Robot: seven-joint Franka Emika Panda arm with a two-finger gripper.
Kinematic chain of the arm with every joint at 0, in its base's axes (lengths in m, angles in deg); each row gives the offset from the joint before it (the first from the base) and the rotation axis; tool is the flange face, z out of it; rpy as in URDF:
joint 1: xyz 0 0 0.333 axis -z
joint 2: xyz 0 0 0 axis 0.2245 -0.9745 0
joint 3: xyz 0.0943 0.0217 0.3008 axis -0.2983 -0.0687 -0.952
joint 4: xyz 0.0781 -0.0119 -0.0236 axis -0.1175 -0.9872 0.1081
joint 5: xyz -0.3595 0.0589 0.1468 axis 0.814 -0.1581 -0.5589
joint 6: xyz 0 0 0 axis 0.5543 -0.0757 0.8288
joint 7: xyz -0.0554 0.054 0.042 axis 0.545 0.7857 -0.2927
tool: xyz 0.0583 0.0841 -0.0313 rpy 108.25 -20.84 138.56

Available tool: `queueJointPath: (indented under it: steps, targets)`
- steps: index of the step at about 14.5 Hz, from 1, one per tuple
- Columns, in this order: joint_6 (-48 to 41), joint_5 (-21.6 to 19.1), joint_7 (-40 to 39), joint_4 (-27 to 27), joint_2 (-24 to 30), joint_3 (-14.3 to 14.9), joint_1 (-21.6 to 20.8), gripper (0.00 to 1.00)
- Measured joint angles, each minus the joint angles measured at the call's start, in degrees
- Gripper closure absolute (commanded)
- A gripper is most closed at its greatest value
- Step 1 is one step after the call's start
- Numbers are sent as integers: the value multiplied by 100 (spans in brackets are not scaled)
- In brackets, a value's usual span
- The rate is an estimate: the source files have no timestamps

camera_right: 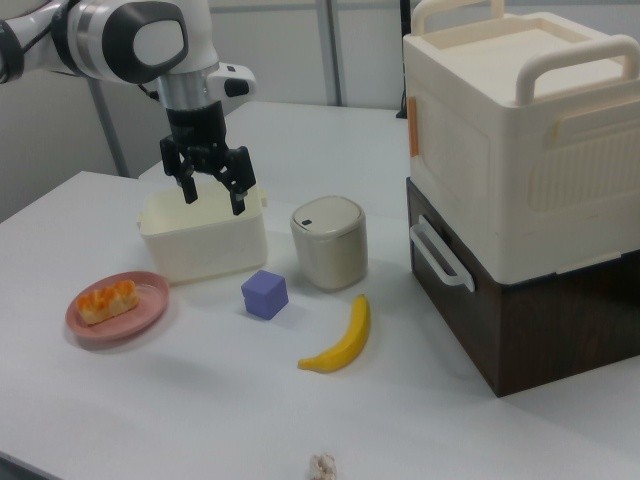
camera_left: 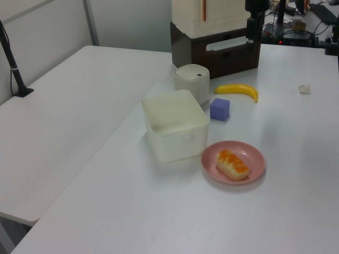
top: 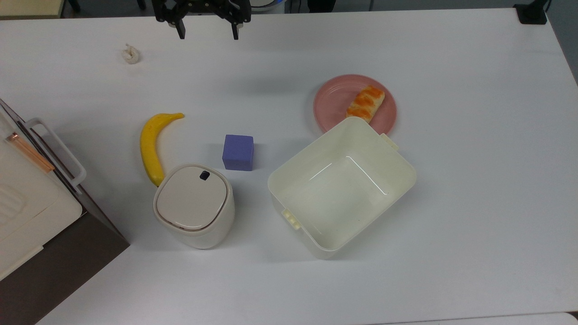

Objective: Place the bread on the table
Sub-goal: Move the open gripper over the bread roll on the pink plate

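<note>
The bread (top: 365, 104) (camera_left: 232, 164) (camera_right: 107, 300), a small pale bun with orange glazed patches, lies on the round pink plate (top: 332, 104) (camera_left: 255, 153) (camera_right: 140, 318). The plate rests on the white table (top: 474, 180), right behind the cream tub. My gripper (top: 208, 35) (camera_right: 213, 200) (camera_left: 252, 33) hangs open and empty above the table's far edge in the top view, well off to the top view's left of the plate. In the right view it hovers in front of the tub, high above the table surface.
The empty cream tub (top: 342, 187) stands beside the plate. A purple cube (top: 238, 152), a lidded beige bin (top: 193, 203) and a banana (top: 149, 146) lie at the top view's left, with a crumpled white scrap (top: 131, 54) and a brown-and-cream cabinet (top: 27, 216).
</note>
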Motion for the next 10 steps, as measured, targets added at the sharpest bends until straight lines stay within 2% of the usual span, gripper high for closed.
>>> queueJointPath:
  steps: [3, 5, 8, 10]
  targets:
    - [50, 0, 0, -298, 153, -23, -82, 0]
    - [376, 1, 23, -716, 368, -30, -251, 0]
    - [1046, 8, 436, -1349, 563, -42, -559, 0]
    - [1394, 158, 874, -1710, 624, -63, -895, 0]
